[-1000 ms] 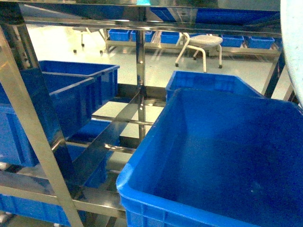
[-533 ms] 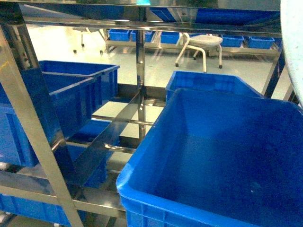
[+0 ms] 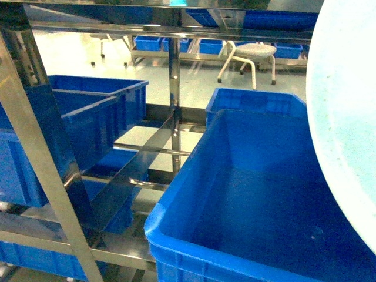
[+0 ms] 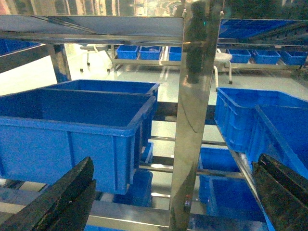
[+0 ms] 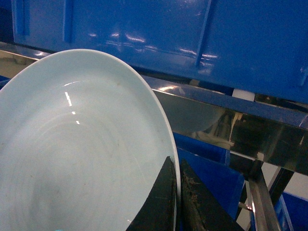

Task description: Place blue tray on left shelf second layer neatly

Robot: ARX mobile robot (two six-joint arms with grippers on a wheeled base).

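The blue tray (image 3: 346, 117) fills the right edge of the head view, pale and held up on edge above a crate. In the right wrist view the tray (image 5: 82, 144) shows its smooth hollow side, and my right gripper (image 5: 174, 163) is shut on its rim, one finger on each face. My left gripper (image 4: 175, 163) is open wide with nothing between its fingers, facing a steel post (image 4: 195, 120). The left shelf (image 3: 41, 158) is a shiny steel rack; a mid-height tier rail (image 3: 126, 176) runs back from it. Which tier is the second layer I cannot tell.
A big dark-blue crate (image 3: 264, 194) sits front right, a second one (image 3: 258, 100) behind it. Two more crates (image 3: 76, 123) stand on the left tier. A white stool (image 3: 255, 56) is on the floor beyond. A crate wall (image 5: 192, 33) and steel rail (image 5: 216, 120) are close above the tray.
The blue tray has swung left into the head view, from a thin sliver at the right edge to covering much of the right side. The crates and rack have not moved.
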